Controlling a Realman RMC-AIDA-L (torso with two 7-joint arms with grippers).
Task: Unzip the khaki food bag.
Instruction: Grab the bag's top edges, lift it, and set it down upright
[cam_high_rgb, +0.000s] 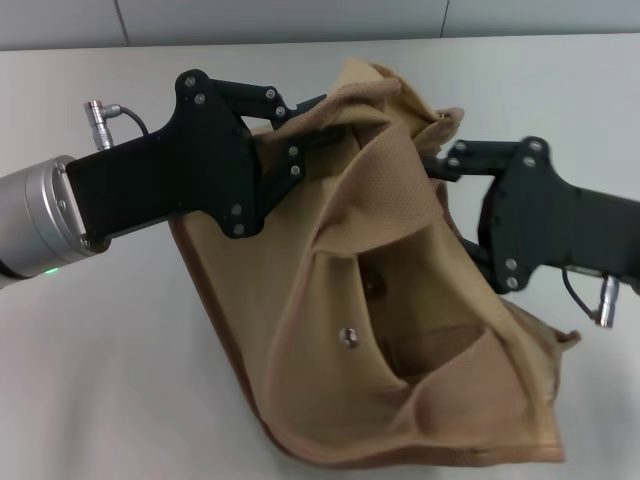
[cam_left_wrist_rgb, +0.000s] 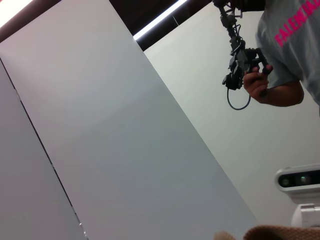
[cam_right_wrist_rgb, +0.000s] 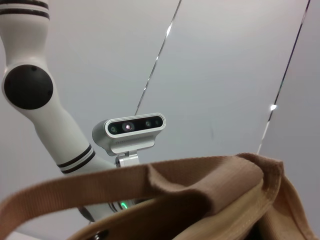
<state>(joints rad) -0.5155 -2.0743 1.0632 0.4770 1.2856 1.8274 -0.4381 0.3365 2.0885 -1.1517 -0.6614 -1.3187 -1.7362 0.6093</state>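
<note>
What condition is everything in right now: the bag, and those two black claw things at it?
khaki food bag: lifted at its top, crumpled, leaning on the table.
left gripper: clamped on the bag's top edge.
right gripper: reaching for the bag's top from the other side.

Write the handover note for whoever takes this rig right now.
Left gripper: at the upper left edge of the khaki food bag, fingertips buried in the fabric.
Right gripper: at the bag's upper right edge, tips also hidden in folds.
Bag: crumpled and tilted on the white table, held up by the left arm.
Done: both arms at the bag's top.
Left: zipper not visible; confirm its state, then unzip.
</note>
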